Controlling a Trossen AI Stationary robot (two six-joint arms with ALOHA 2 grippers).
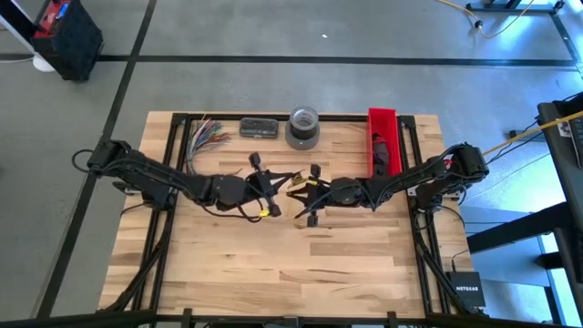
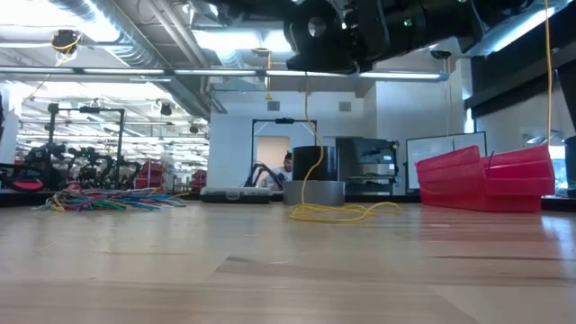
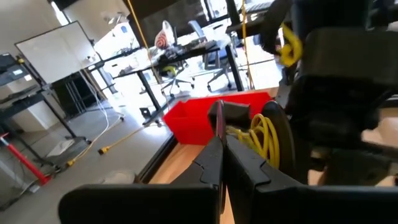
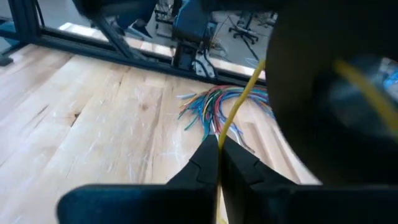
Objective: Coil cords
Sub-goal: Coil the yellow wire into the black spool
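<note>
The right gripper (image 4: 217, 146) is closed, and its two dark fingers pinch a thin yellow cord (image 4: 239, 106) that runs away from the tips toward the other arm. In the high view this gripper (image 1: 310, 193) is near the middle of the wooden table (image 1: 273, 273), facing the left gripper (image 1: 271, 191) at close distance, with yellow cord between them. The left gripper (image 3: 219, 134) also looks closed, with its fingers together in its wrist view; just beyond them there is a coil of yellow cord (image 3: 266, 134), but I cannot tell if the fingers really hold it. In the low view a loose part of yellow cord (image 2: 346, 212) lies on the table and one strand rises up to the arms. I judge the coiling as partly done: some loops exist, but the loose part must be wound in. The fan of coloured wires (image 1: 205, 135), the grey tape roll (image 1: 303, 128) and the red bin (image 1: 383, 141) stand at the far edge, well apart.
</note>
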